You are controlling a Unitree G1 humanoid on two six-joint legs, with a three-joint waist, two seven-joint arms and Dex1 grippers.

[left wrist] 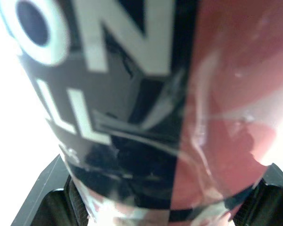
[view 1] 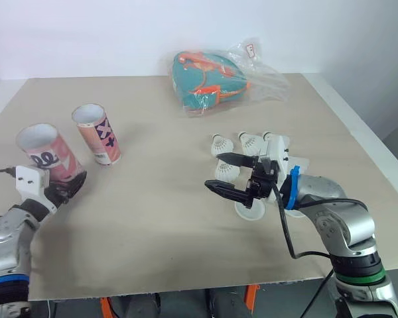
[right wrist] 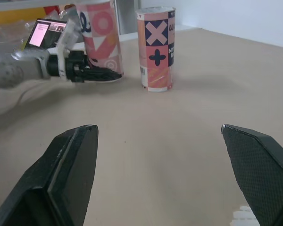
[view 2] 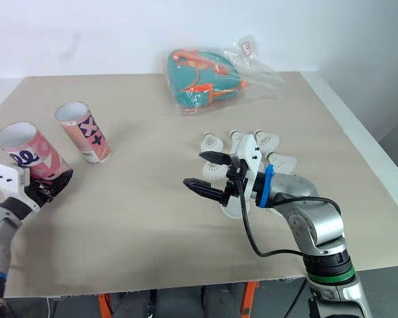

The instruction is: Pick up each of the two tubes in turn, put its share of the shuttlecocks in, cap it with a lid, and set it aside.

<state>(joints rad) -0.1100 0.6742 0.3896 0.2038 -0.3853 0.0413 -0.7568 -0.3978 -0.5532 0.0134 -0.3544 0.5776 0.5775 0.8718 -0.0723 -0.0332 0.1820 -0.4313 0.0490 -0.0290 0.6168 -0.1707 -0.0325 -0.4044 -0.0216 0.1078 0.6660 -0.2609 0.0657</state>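
A pink patterned tube (view 1: 48, 154) leans tilted at the table's left, open end up. My left gripper (view 1: 69, 186) is shut on its base; the right wrist view shows the black fingers (right wrist: 92, 74) clamped round it. A second pink tube (view 1: 97, 134) with cross marks stands upright just to its right. Several white shuttlecocks (view 1: 251, 142) lie in a cluster right of centre. My right gripper (view 1: 215, 171) hovers open over the cluster's left side, one shuttlecock (view 1: 227, 173) below its spread fingers. A white round piece (view 1: 249, 211) lies partly under that wrist.
A teal and orange item in a clear plastic bag (view 1: 209, 79) lies at the back centre. The beige table (view 1: 159, 225) ends close in front of both arms, and its right edge runs just past the shuttlecocks.
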